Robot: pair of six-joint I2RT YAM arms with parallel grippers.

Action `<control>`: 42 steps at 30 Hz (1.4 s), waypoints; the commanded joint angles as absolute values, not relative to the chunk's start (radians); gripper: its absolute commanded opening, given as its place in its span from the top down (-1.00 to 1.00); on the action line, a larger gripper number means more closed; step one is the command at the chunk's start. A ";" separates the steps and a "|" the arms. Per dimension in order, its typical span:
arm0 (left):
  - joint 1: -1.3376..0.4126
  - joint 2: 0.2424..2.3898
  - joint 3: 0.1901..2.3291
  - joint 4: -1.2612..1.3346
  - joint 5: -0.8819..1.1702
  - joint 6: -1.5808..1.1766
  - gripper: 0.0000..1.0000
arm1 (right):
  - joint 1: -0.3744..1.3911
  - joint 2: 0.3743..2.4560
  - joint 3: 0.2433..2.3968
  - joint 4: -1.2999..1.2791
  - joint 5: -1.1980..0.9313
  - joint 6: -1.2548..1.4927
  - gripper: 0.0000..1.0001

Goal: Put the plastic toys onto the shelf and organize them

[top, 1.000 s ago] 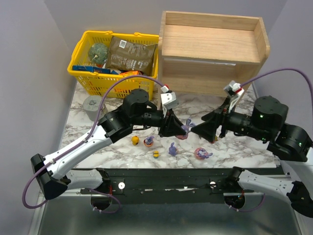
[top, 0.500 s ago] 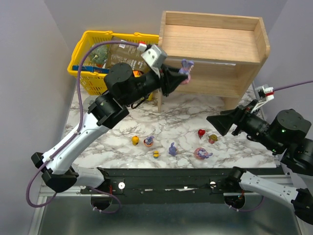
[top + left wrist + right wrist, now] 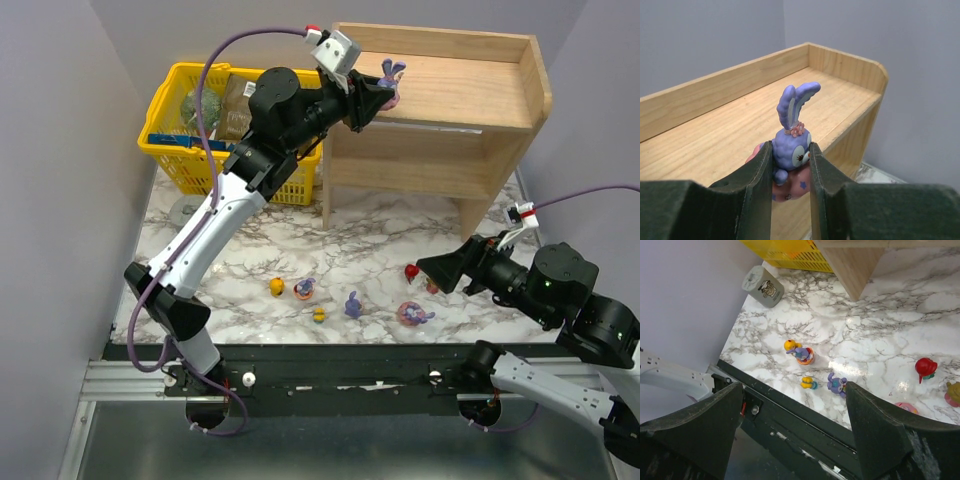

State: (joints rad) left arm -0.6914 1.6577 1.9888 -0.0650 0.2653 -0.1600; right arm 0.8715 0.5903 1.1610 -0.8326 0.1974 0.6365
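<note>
- Gripping bunny (image 3: 792, 137) in clenched left claw (image 3: 790, 160), above shelf (image 3: 705, 135) top, near front edge
- Risks toppling off that edge if let go too high
- Right claw (image 3: 432, 270) released, empty, well above surface (image 3: 380, 235)

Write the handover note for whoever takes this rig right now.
Left gripper: shut on a purple bunny figurine, held over the top tier of the wooden shelf, not released.
Right gripper: open, empty, over the marble table.
On the table: orange-based bunny, small purple bunny, pink-based bunny, yellow figurine, smaller yellow figurine, red figurine, tan figurine.
Done: nothing released on the shelf.
Left: set this bunny down, then shelve the other seven.
</note>
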 commanded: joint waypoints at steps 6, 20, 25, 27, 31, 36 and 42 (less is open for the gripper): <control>-0.617 1.721 2.059 -0.048 0.462 -0.158 1.00 | 0.876 0.577 1.127 -0.856 0.218 0.666 -0.81; -0.609 1.753 2.010 -0.009 0.390 -0.206 1.00 | 0.876 0.601 1.117 -0.848 0.232 0.661 -0.82; -0.607 1.772 2.006 -0.014 0.351 -0.180 1.00 | 0.877 0.601 1.112 -0.847 0.238 0.661 -0.82; -0.609 1.775 2.009 -0.023 0.344 -0.161 1.00 | 0.876 0.600 1.111 -0.847 0.238 0.663 -0.82; -0.611 1.782 2.013 -0.040 0.333 -0.141 0.84 | 0.876 0.601 1.108 -0.842 0.244 0.663 -0.82; -0.611 1.789 2.031 -0.061 0.318 -0.126 0.26 | 0.876 0.606 1.109 -0.836 0.242 0.663 -0.82; -0.612 1.789 2.042 -0.060 0.308 -0.117 -0.17 | 0.876 0.617 1.108 -0.825 0.238 0.663 -0.82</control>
State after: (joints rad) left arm -0.6125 1.7748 2.0140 -0.0494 0.3466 -0.1394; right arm 0.8715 0.6075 1.1172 -0.8383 0.2165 0.6556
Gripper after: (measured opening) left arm 0.534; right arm 0.908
